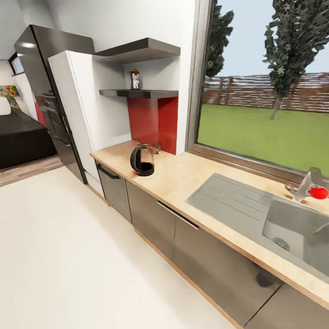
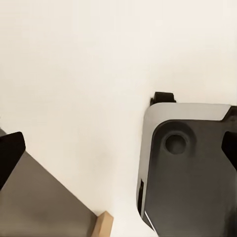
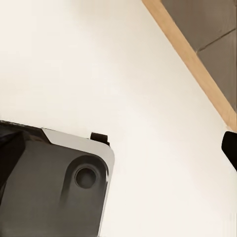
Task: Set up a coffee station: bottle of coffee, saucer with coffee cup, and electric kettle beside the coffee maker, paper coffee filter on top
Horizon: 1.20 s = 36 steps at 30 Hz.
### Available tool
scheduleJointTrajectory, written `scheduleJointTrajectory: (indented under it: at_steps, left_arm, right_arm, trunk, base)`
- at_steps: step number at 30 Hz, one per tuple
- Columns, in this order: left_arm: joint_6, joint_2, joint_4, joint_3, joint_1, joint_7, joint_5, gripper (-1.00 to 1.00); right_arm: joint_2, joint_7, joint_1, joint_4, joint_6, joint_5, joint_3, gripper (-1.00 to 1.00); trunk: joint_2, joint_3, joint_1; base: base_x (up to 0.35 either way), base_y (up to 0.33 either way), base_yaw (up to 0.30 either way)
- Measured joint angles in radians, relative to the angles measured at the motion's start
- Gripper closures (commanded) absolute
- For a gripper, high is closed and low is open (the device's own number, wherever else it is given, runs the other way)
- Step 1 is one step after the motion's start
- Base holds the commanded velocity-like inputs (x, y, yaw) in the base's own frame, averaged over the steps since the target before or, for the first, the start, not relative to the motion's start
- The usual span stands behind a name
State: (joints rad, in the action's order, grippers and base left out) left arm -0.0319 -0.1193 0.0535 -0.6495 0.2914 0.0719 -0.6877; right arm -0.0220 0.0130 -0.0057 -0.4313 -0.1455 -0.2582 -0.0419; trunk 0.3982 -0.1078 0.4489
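Head view, kettle (image 1: 142,160) on beige countertop (image 1: 192,178) at ten o'clock from steel sink (image 1: 256,205), coffee jar (image 1: 134,79) on dark shelf (image 1: 141,93) above, window at two o'clock; left wrist view, robot base (image 2: 190,168) over pale floor (image 2: 74,74), fingertip (image 2: 9,153) dark at the edge, opening unclear; right wrist view, base, floor, cabinet edge (image 3: 190,59), grip likewise unclear.

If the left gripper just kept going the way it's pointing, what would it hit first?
Most likely the pale floor: the left wrist camera looks down at it between the dark fingertips. The robot's own base lies just off to one side, though depth is hard to judge.
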Motion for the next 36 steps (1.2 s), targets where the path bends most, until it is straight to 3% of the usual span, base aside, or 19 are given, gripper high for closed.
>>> scheduleJointTrajectory:
  at_steps: [10, 31, 36]
  left_arm:
    - [0.0, 0.001, 0.001, 0.0, 0.0, 0.0, -0.001, -1.0]
    - [0.02, 0.0, -0.003, 0.0, 0.0, 0.001, -0.001, -1.0]
    - [0.028, 0.0, -0.005, -0.001, 0.0, 0.001, -0.001, -1.0]
  right_arm:
    - [0.0, 0.0, 0.0, 0.0, 0.0, 0.0, 0.0, -1.0]
    - [0.0, 0.001, 0.0, 0.0, 0.0, 0.0, 0.0, -1.0]
    - [0.0, 0.001, 0.0, -0.001, 0.0, -0.001, 0.0, -1.0]
  trunk:
    - [0.0, 0.0, 0.0]
    - [0.0, 0.007, 0.0]
    - [0.0, 0.008, 0.0]
  base:
    - [0.327, 0.113, 0.278]
    - [0.288, 0.222, 0.277]
    - [0.307, 0.161, 0.11]
